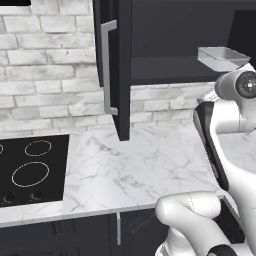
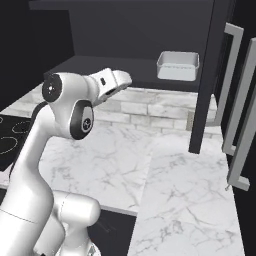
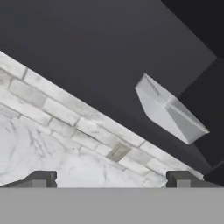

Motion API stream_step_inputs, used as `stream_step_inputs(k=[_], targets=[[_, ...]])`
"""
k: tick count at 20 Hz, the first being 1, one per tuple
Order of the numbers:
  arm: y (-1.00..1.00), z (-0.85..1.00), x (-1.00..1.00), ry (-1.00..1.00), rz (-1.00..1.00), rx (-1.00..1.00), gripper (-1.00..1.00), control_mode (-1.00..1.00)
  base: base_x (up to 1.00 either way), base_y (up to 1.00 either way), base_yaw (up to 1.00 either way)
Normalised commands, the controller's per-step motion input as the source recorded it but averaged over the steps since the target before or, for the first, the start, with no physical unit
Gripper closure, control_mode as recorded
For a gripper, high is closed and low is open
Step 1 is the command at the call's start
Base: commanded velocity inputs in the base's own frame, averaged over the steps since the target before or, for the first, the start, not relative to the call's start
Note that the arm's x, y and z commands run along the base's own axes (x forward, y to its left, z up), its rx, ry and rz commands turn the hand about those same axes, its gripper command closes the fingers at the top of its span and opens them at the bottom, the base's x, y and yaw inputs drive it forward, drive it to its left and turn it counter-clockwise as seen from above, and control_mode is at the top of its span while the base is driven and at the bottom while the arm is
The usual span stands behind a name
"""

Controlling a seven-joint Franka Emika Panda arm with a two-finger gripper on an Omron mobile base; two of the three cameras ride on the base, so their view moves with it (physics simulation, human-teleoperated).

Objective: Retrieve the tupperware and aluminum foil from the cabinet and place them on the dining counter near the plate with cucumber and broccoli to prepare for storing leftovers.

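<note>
my claw (image 3: pixel 111 179) is wide open and holds nothing. the pale grey plastic box (image 3: pixel 168 109) sits inside the open black cabinet (image 1: pixel 120 65).

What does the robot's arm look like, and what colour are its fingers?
The arm is glossy white, built of fat rounded segments with dark, round joint caps. One link has a black oval patch on its side. The gripper has two small, dark grey, blocky fingertips. No cables or lettering show.
</note>
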Motion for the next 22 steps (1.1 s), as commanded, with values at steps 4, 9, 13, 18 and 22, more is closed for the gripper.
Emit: stream_step_inputs(k=[4,9,13,18,22], targets=[[0.00,0.63,0.01,-0.25,-0.16,0.14,-1.00,-1.00,0.00,0.00,0.00],[-0.15,0.64,0.14,-0.04,-0.03,0.16,-1.00,-1.00,0.00,0.00,0.00],[-0.34,0.51,0.24,0.00,0.00,0.21,-1.00,-1.00,0.00,0.00,0.00],[-0.34,0.21,0.26,0.04,0.01,0.19,-1.00,-1.00,0.00,0.00,0.00],[-0.06,0.00,0.54,0.12,0.05,0.10,-1.00,-1.00,0.00,0.00,0.00]])
